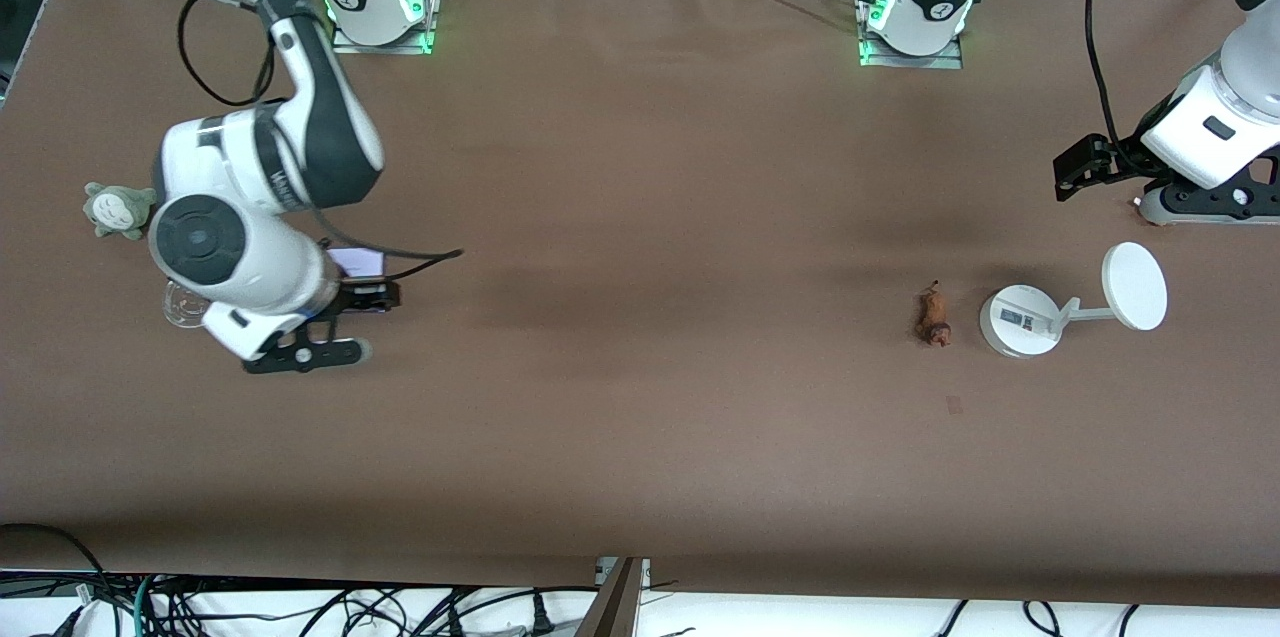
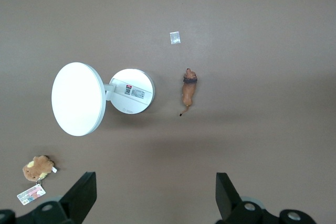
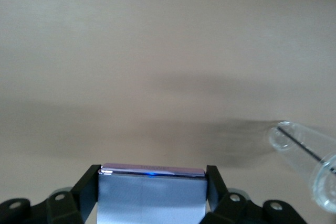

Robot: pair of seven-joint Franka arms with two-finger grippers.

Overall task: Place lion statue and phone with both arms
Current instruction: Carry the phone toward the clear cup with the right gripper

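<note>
The phone [image 3: 152, 195] is clamped between the 2 fingers of the right gripper [image 3: 152, 190], one finger pressed against each long edge, as seen in the right wrist view. In the front view the right gripper [image 1: 340, 302] is placed toward the right arm's end of the table [image 1: 640, 417], with only a corner of the phone [image 1: 357, 261] visible past the wrist. A clear glass tube [image 3: 310, 158] lies just beside that gripper, and a grey-green plush [image 1: 118, 209] sits near the table edge at the same end.

The lion statue [image 1: 934, 316] is laid flat on the table toward the left arm's end, just beside the round base of a white stand [image 1: 1020, 320] but apart from it. Broad bare tabletop is left between the statue and the phone.

The left gripper [image 2: 155, 195] is held high with its fingers spread wide, nothing between them. A brown plush toy [image 2: 38, 168] with a tag is seen near the stand's disc.
</note>
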